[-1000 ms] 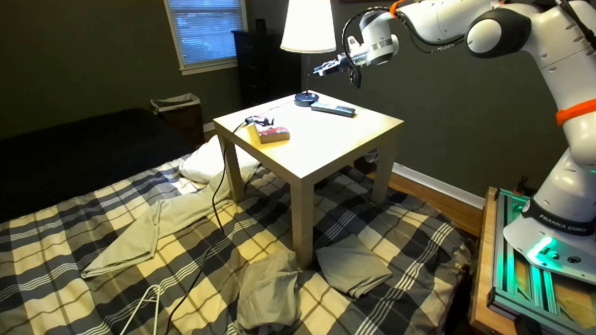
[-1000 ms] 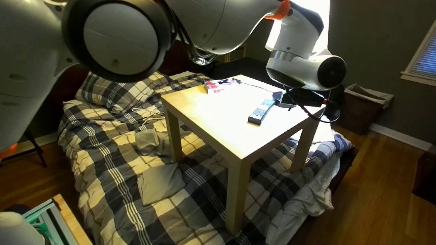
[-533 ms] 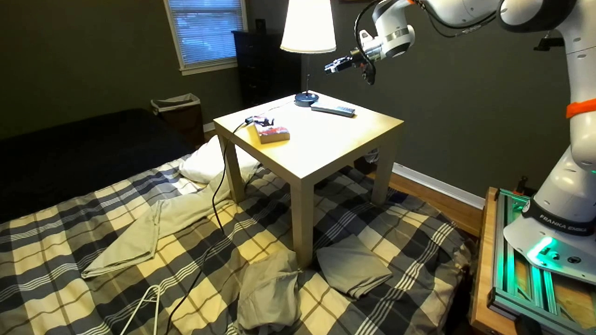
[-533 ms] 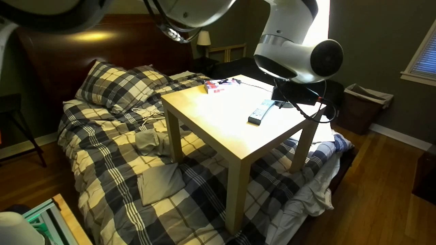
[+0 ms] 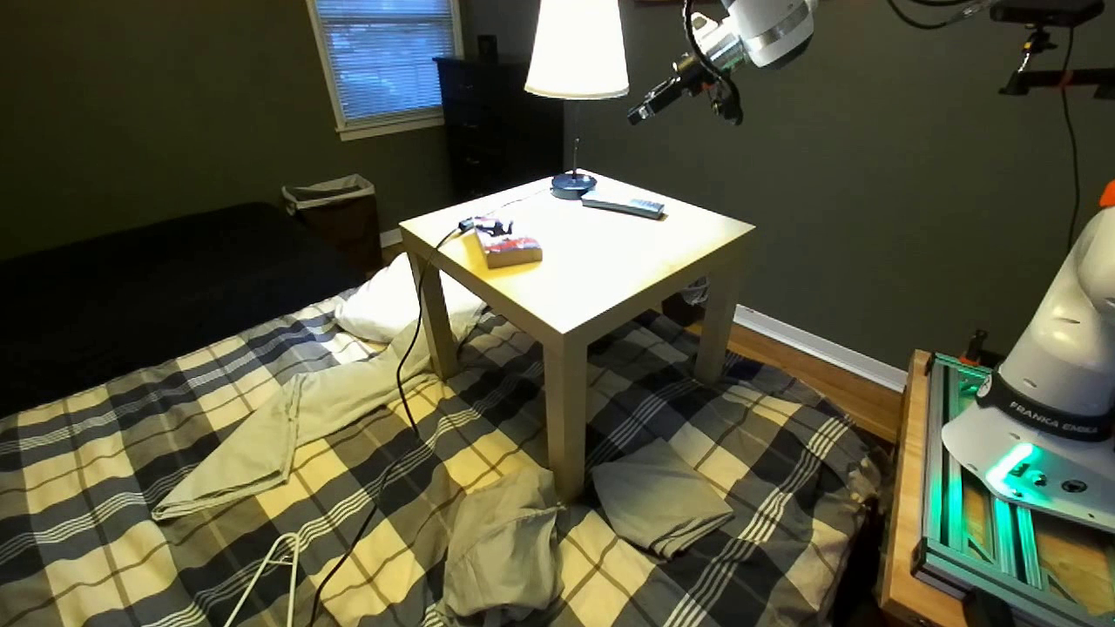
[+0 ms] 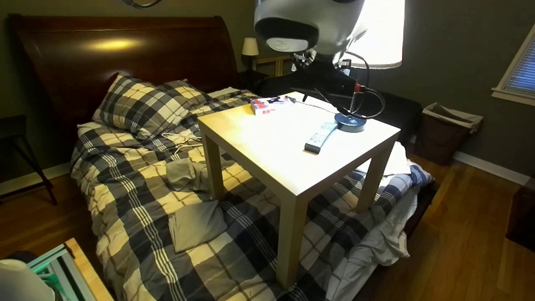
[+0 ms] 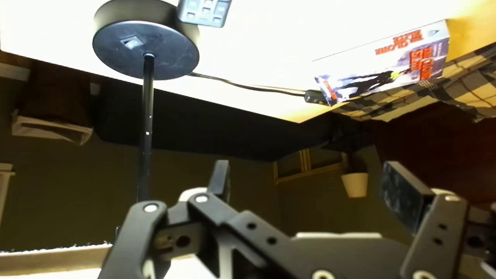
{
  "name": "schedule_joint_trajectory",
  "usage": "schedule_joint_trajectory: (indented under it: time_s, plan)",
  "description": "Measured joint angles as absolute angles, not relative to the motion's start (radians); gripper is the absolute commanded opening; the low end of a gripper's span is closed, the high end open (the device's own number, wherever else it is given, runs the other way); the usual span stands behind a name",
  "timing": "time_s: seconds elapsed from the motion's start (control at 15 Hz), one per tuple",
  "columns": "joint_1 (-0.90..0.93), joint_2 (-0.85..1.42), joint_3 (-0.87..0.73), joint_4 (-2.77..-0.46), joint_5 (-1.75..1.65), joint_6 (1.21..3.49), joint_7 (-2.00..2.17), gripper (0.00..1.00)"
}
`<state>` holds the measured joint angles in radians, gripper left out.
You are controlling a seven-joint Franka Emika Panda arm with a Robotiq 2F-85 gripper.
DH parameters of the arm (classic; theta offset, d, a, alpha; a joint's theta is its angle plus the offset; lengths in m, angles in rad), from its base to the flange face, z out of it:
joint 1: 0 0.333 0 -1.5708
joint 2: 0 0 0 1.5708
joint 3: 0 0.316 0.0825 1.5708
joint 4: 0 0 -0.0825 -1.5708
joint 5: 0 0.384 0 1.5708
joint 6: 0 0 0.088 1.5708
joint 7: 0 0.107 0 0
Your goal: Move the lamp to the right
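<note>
The robot arm (image 5: 1058,348) is carried on a wooden bench (image 5: 906,488) at the right of an exterior view, and its middle links are cut off by the frame. The wrist (image 5: 775,30) is held high, above the level of the table (image 5: 610,279). The gripper (image 5: 640,113) is slanted downward toward the lamp (image 5: 577,78) and is seen just beside and below the rim of the shade (image 6: 382,37). In the wrist view the fingers (image 7: 401,197) are spread widely, and the stem (image 7: 146,131) is seen outside the gap, to the left of both. The lamp is stood upright and lit near a far corner of the table. Beside its base (image 5: 573,186) a remote control (image 5: 623,205) is laid; whether the two are touching cannot be told. A book (image 5: 512,251) is placed nearer the table's edge. A brown laundry basket (image 6: 436,138), its rim draped with a pale liner (image 6: 453,115), is set on the floor; its contents are hidden by the viewing angle. The insides of the dark dresser (image 5: 501,122) are likewise hidden, and a small dark object (image 5: 488,46) is borne on its top.
</note>
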<state>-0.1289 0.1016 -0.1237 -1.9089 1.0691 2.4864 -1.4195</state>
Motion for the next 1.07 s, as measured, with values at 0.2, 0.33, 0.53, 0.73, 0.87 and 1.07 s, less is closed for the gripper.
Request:
schedule_joint_trajectory:
  time_s: [0.2, 0.33, 0.53, 0.73, 0.87, 1.07]
  plan:
    - [-0.092, -0.014, -0.109, -2.043, 0.835, 2.537, -1.176, 1.00]
    - [-0.091, -0.072, -0.102, -2.112, 0.689, 2.536, -1.020, 1.00]
    - [-0.133, -0.140, -0.067, -2.169, 0.496, 2.514, -0.791, 1.00]
    - [-0.122, -0.187, -0.061, -2.169, 0.433, 2.475, -0.700, 1.00]
    - [-0.115, -0.178, -0.075, -2.169, 0.433, 2.476, -0.705, 1.00]
    - [-0.114, -0.167, -0.081, -2.169, 0.433, 2.477, -0.708, 1.00]
